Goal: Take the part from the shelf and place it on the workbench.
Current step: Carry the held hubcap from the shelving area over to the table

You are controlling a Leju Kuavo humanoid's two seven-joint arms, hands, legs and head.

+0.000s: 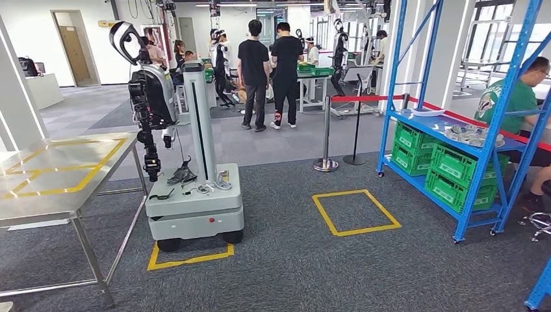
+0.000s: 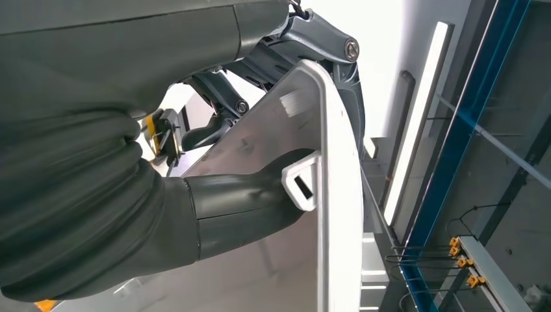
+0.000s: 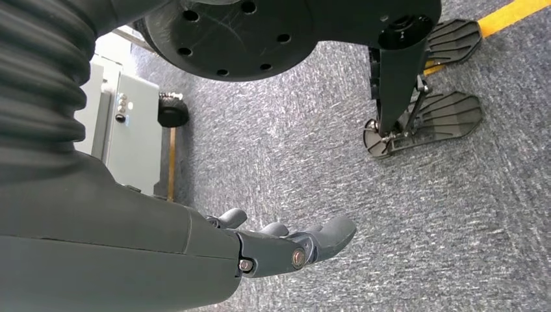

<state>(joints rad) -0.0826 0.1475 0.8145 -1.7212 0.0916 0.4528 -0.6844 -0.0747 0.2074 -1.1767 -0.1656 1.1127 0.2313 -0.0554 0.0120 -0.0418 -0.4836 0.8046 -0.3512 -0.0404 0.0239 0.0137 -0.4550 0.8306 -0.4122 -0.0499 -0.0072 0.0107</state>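
The part (image 2: 312, 195), a pale flat plate, is gripped in the left hand (image 2: 214, 162); the right hand (image 3: 286, 244) hangs loose and empty above the carpet. Carrying seems underway: next, turn left toward the workbench (image 1: 58, 188) and set it down there.

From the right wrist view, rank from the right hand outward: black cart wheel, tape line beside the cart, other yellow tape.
From the right hand:
1. Tape line, beside the grey cart.
2. Black wheel, at the cart's corner.
3. Other yellow tape, far across the carpet.
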